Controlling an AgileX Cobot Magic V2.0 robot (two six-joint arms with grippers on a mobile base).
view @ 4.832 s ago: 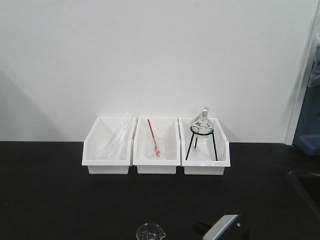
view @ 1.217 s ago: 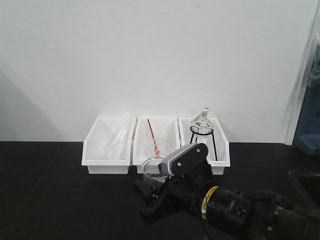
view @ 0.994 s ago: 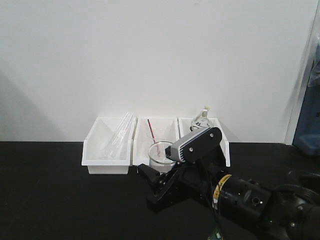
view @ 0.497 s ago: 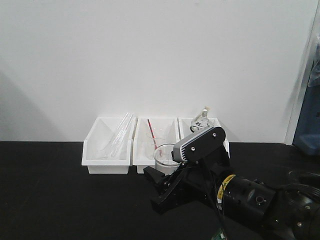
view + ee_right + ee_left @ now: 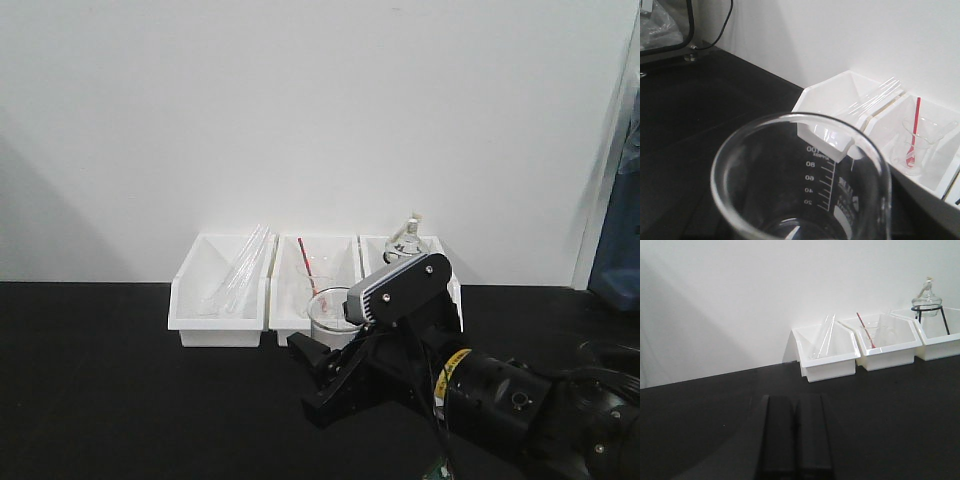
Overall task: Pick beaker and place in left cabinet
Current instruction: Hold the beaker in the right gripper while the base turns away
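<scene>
Lifted from the surface (image 5: pixel 120 380) since earlier, the beaker (image 5: pixel 328 312) is clamped in the right gripper (image 5: pixel 324 348); the left gripper (image 5: pixel 796 440) is closed.

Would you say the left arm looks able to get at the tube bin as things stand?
Probably yes: bare counter lies between the left gripper and the tube bin; its jaws are shut.

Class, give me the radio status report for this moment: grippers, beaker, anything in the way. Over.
Left gripper shut, empty. Right gripper shut on beaker, upright, just in front of the white bins. Left cabinet only just in view.
</scene>
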